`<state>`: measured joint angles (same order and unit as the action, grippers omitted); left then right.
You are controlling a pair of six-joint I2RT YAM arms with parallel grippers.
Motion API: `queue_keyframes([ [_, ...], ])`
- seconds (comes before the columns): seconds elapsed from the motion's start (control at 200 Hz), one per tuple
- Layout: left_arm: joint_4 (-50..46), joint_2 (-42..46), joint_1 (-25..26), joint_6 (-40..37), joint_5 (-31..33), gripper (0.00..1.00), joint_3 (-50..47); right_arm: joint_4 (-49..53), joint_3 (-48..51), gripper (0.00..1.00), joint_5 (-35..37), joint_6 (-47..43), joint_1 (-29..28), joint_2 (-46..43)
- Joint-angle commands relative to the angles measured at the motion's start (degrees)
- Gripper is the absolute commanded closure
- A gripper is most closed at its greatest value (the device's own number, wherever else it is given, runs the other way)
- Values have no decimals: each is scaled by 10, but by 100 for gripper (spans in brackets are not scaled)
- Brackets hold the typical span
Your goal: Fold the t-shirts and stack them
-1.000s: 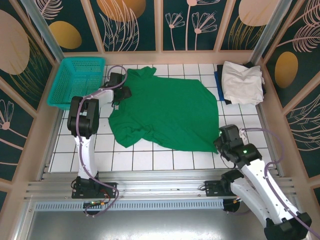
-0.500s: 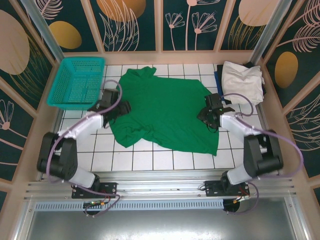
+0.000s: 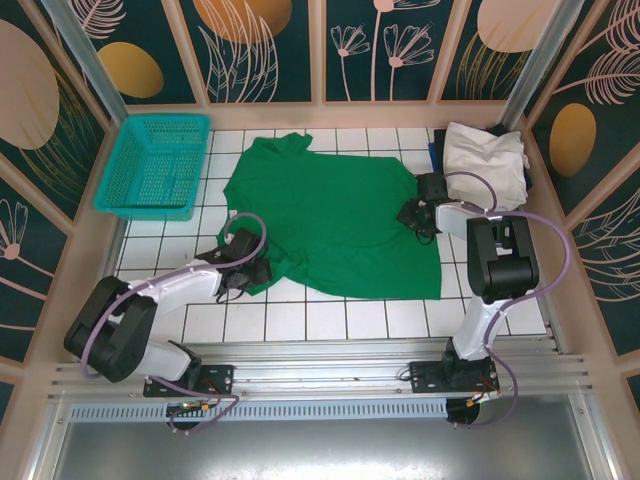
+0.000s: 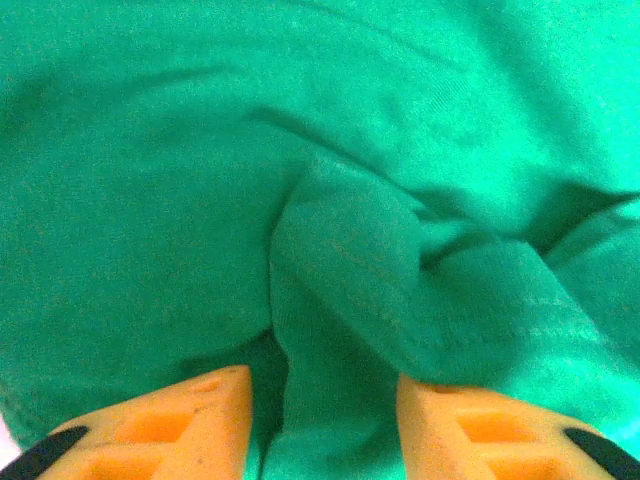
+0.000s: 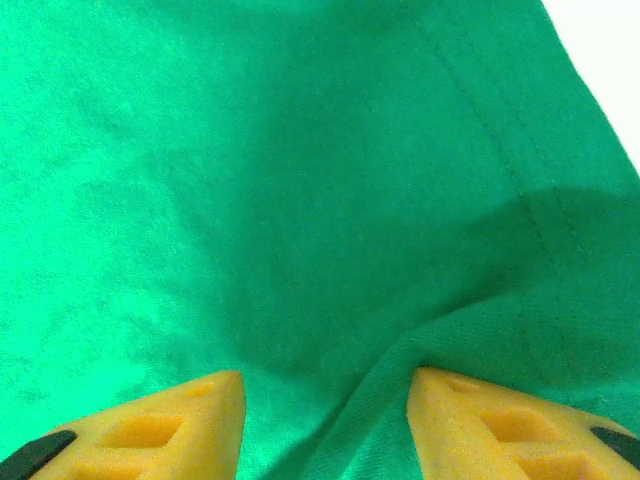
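An emerald green t-shirt [image 3: 335, 215] lies spread flat over the white tiles in the middle of the table. My left gripper [image 3: 245, 272] rests low on the shirt's near-left corner. In the left wrist view its orange fingers [image 4: 200, 415] stand apart around a raised fold of green cloth [image 4: 340, 300], and a dark gap shows beside the left finger. My right gripper [image 3: 413, 216] sits on the shirt's right edge, open, with a cloth ridge [image 5: 400, 380] running between its yellow fingers [image 5: 470, 415]. An off-white t-shirt [image 3: 485, 160] lies folded on darker ones at the back right.
A teal mesh basket [image 3: 155, 165] stands at the back left corner. Painted panel walls close in the table on three sides. Bare white tiles [image 3: 330, 320] run along the near edge in front of the shirt.
My left gripper slid from the shirt's left sleeve down to its near-left corner and its jaws narrowed. My right gripper came in onto the right edge. The shirt's near hem lies straighter.
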<state>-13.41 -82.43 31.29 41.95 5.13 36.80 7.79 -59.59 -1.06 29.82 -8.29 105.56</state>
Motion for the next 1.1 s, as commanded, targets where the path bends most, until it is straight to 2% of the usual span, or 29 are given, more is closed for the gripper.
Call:
queue_keyframes([
  [0.0,-18,-33,2,-6,36,64,37,4,0,53,-22,-21,10,37],
  [0.07,-34,-44,2,-11,48,80,53,8,-8,52,-23,-29,13,47],
  [0.21,-59,-4,2,-18,57,100,43,21,-14,53,-23,-35,14,49],
  [0.515,-110,167,2,-3,41,100,-30,42,2,53,-20,-38,13,15],
  [0.586,-112,197,2,0,13,100,-42,46,15,53,-26,-37,12,-5],
  [0.666,-120,237,5,2,-27,100,-50,58,30,53,-22,-35,10,-36],
  [0.821,-124,350,13,36,-48,100,-77,95,73,51,-6,-20,9,-117],
  [0.921,-117,389,13,42,-58,100,-83,96,115,50,-10,-5,-18,-188],
  [1.031,-104,399,13,45,-71,88,-81,98,148,48,-11,10,-59,-235],
  [1.051,-102,402,12,47,-68,83,-78,95,156,48,-10,13,-65,-238],
  [1.091,-106,407,12,50,-49,66,-71,88,171,48,-9,18,-73,-240],
])
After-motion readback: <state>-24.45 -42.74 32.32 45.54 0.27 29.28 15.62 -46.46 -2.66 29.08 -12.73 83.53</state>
